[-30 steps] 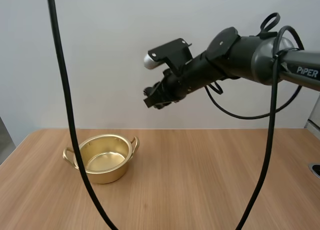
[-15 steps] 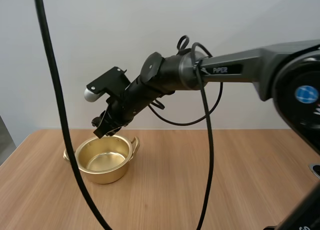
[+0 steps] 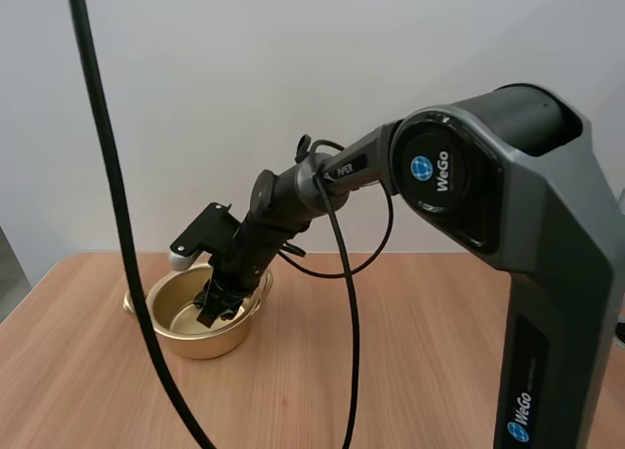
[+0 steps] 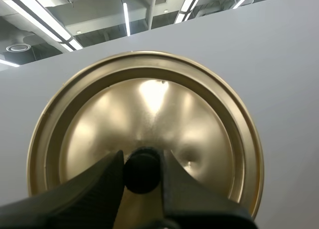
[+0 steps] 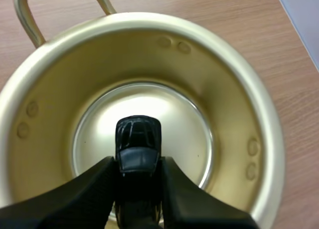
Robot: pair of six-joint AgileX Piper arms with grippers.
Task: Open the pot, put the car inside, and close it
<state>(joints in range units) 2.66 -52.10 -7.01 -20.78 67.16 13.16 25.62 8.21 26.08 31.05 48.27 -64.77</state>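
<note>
A gold pot (image 3: 186,337) with two loop handles stands open on the wooden table at the left. My right gripper (image 3: 213,307) reaches down into its mouth, shut on a small black toy car (image 5: 138,139). In the right wrist view the car hangs nose-first between the fingers (image 5: 89,189) just above the shiny pot floor (image 5: 174,124). The gold lid (image 4: 144,124) is held up in the air by my left gripper (image 4: 142,170), whose tips pinch its black knob (image 4: 142,170).
Bare wooden table (image 3: 410,351) stretches to the right of the pot and in front of it. A plain grey wall stands behind the table.
My right arm has swung left and down with the car, from high above the table's middle to inside the pot's mouth.
</note>
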